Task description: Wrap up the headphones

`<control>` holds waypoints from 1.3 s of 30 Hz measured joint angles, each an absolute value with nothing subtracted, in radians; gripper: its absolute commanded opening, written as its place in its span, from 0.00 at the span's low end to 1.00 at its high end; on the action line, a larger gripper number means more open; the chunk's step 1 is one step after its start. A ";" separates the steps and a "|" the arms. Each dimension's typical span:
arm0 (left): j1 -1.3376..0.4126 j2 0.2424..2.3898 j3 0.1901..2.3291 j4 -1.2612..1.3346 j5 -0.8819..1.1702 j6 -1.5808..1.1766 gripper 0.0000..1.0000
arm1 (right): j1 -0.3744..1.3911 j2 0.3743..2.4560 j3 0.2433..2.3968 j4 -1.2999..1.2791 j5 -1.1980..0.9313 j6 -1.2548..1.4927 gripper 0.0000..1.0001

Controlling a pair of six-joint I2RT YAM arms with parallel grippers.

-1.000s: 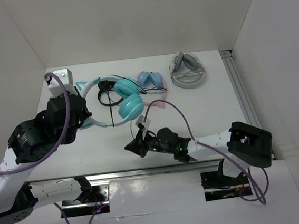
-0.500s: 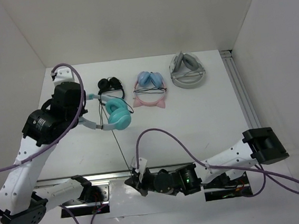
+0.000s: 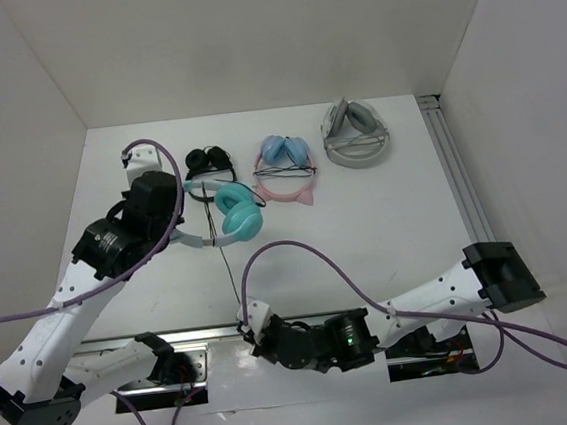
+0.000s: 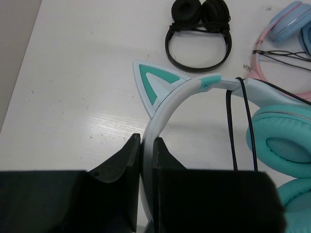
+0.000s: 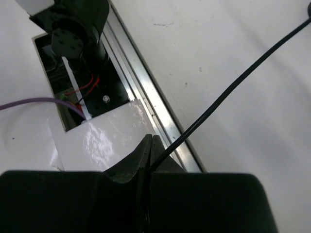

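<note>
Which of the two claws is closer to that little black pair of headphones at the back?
Left. The left gripper, shut on the teal headphones, is just in front of the black headphones; the right gripper pinches the cable far off at the near edge.

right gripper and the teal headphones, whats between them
Only the thin black cable of the headphones, stretched over bare table; the top view shows it.
</note>
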State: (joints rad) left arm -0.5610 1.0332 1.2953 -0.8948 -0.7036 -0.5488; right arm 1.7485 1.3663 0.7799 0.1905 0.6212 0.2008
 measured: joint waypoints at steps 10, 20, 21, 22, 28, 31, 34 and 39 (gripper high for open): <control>-0.700 1.016 1.226 -0.836 -0.899 -0.642 0.00 | 1.687 1.418 1.130 -0.009 0.605 0.072 0.01; -0.832 1.019 1.225 -0.730 -1.106 -0.535 0.00 | 1.525 1.436 1.270 -0.189 0.560 -0.065 0.03; -0.844 1.019 1.222 -0.702 -1.118 -0.502 0.00 | 1.518 1.435 1.275 -0.207 0.560 -0.084 0.03; -0.854 1.018 1.218 -0.674 -1.125 -0.471 0.00 | 1.516 1.434 1.279 -0.221 0.558 -0.099 0.03; -0.910 0.977 1.114 -0.471 -1.135 -0.246 0.00 | 1.519 1.405 1.282 -0.308 0.546 -0.186 0.03; -0.939 0.970 1.098 -0.415 -1.139 -0.145 0.00 | 1.519 1.379 1.283 -0.342 0.545 -0.216 0.03; -0.953 0.970 1.097 -0.370 -1.132 -0.075 0.00 | 1.519 1.348 1.285 -0.371 0.546 -0.242 0.01; -0.954 0.965 1.082 -0.335 -1.090 -0.006 0.00 | 1.518 1.297 1.285 -0.397 0.564 -0.281 0.01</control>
